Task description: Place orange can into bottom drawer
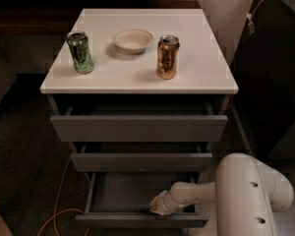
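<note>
The orange can (167, 56) stands upright on the white cabinet top (206, 68), right of centre. The bottom drawer (137, 219) is pulled out, its dark grey interior showing. My gripper (158, 204) is low down at the drawer's front right, just over the front edge, far below the can. The white arm runs to it from the lower right.
A green can (80, 51) stands at the left of the top and a shallow cream bowl (132, 40) at the back centre. The two upper drawers (137, 128) stick out slightly. An orange cable (64, 186) lies on the floor at the left. A dark cabinet (280, 73) stands to the right.
</note>
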`<action>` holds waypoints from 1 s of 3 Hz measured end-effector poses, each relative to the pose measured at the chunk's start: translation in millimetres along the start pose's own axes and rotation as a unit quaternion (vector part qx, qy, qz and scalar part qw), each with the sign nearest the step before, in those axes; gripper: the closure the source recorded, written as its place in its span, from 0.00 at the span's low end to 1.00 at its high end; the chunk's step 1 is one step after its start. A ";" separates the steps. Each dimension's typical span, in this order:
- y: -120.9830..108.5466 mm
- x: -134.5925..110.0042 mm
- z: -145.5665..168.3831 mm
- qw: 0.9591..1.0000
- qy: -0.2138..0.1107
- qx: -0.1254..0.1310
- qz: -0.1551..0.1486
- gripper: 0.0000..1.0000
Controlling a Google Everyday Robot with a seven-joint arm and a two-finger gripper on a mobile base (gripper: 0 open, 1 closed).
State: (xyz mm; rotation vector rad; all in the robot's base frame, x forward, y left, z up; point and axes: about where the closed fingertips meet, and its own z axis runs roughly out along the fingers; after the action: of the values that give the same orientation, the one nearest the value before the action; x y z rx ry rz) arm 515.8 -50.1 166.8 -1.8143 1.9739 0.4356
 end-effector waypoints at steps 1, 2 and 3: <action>20.4 -6.3 -1.0 1.000 -0.011 -0.003 0.003 1.00; 30.0 -13.1 -9.1 1.000 -0.019 0.004 0.000 1.00; 31.8 -25.9 -27.0 0.999 -0.022 0.022 -0.014 0.85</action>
State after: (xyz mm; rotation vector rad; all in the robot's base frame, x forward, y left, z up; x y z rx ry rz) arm 483.1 -38.2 201.4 -1.7896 1.9113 0.4168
